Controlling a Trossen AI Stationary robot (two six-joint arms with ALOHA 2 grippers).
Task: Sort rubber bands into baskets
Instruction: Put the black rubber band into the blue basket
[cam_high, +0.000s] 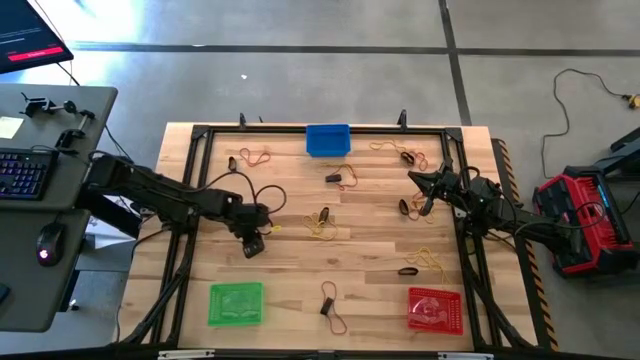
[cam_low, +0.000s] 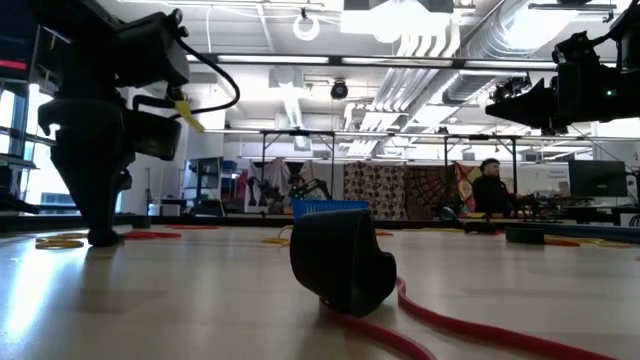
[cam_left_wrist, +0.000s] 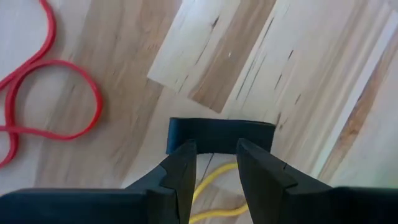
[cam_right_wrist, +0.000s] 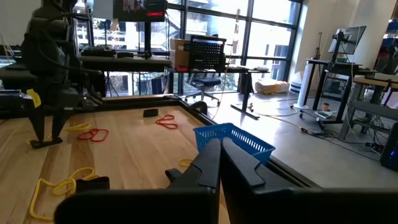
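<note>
left end effector (cam_left_wrist: 214, 163) down at surface (cam_high: 300, 260), narrowly open, holds nothing | black band (cam_left_wrist: 221, 134) just ahead, lying crosswise | your right end effector (cam_right_wrist: 219, 163) closed, empty, raised, farther off

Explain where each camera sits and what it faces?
High: overhead, straight down on the table; both arms show.
Low: tabletop height, looking across; black band close, left pincer beyond.
Left wrist: on that arm, facing down past left pincer.
Right wrist: on that arm, looking across past the right pincer.
High, low, right wrist share the blue basket.
</note>
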